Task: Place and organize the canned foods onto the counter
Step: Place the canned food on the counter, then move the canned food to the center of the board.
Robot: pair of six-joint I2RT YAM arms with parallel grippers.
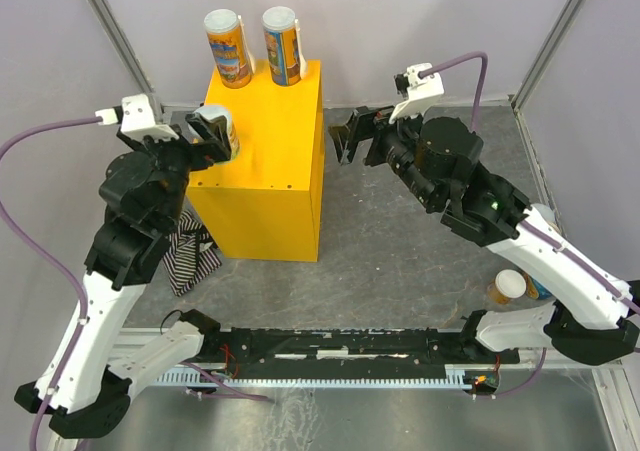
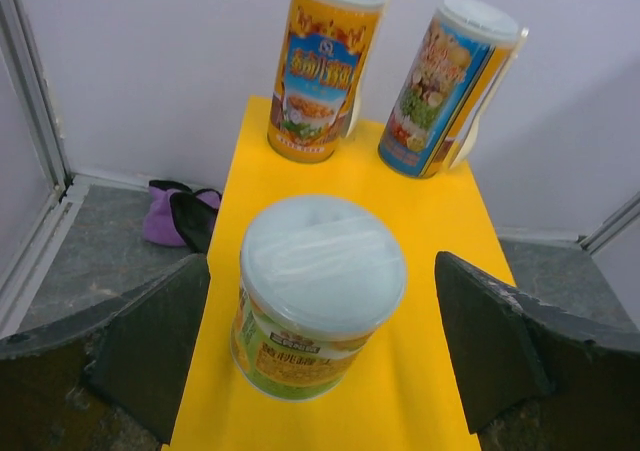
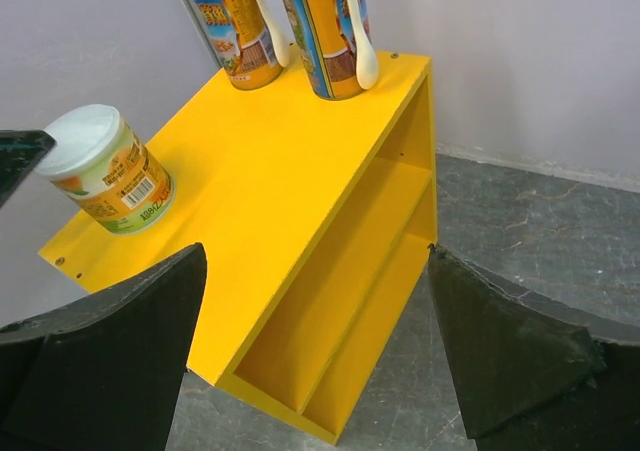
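Flagging the blind spots first: near the right arm's base, an orange-sided can (image 1: pixel 510 286) with a white lid and a blue-sided can (image 1: pixel 541 290) are half hidden behind the forearm, so the labels can't be read. The right wrist view crops the tops off both tall cans. A striped cloth (image 1: pixel 190 258) lies partly under the left arm, against the counter's (image 1: pixel 265 176) near-left corner. The left wrist view shows a purple-and-black lump (image 2: pixel 176 216) on the floor beside the counter; I can't tell what it is.

The surface is a mottled grey tabletop (image 1: pixel 400 256). Pale wall panels enclose it, with aluminium posts (image 1: pixel 112 21) at the back corners.

The counter stands left of centre towards the back. Its open side faces right and shows an inner shelf (image 3: pixel 345 261).

Three cans stand upright on top of it:
- The orange tall can (image 1: pixel 228 49) and the blue-and-orange tall can (image 1: pixel 282 46) are side by side at the far edge, apart from each other. Each has a white spoon (image 3: pixel 362 31) attached to its side.
- The short green can (image 2: pixel 320 301) sits near the front-left part of the top, well clear of the tall pair.

The left gripper (image 2: pixel 320 356) has its fingers (image 2: pixel 150 341) spread either side of the short green can. Yellow shows in both gaps, so there's no contact. The right gripper (image 1: pixel 350 136) is also spread wide with nothing between the fingers. It hangs just off the counter's right side.
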